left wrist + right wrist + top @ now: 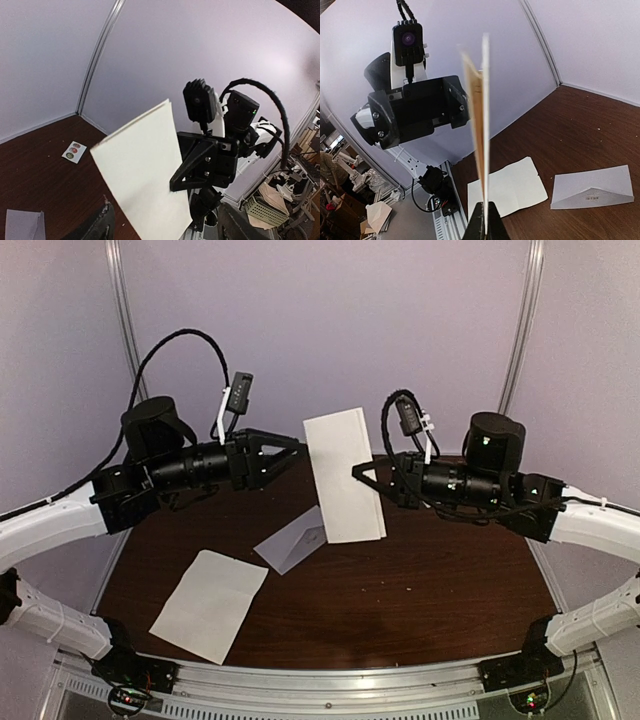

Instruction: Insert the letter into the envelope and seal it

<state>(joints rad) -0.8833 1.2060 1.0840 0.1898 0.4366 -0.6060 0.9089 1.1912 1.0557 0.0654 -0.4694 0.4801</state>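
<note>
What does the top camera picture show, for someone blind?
The right gripper holds a folded white paper letter above a dark brown table, the open left gripper beside it. A pale grey paper envelope lies on the table.

Dark wood table, pale lilac wall panels, metal corner strips, aluminium rail along near edge.

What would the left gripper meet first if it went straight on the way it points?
Most likely the folded letter, held up by the right gripper, just ahead of the left gripper.
</note>
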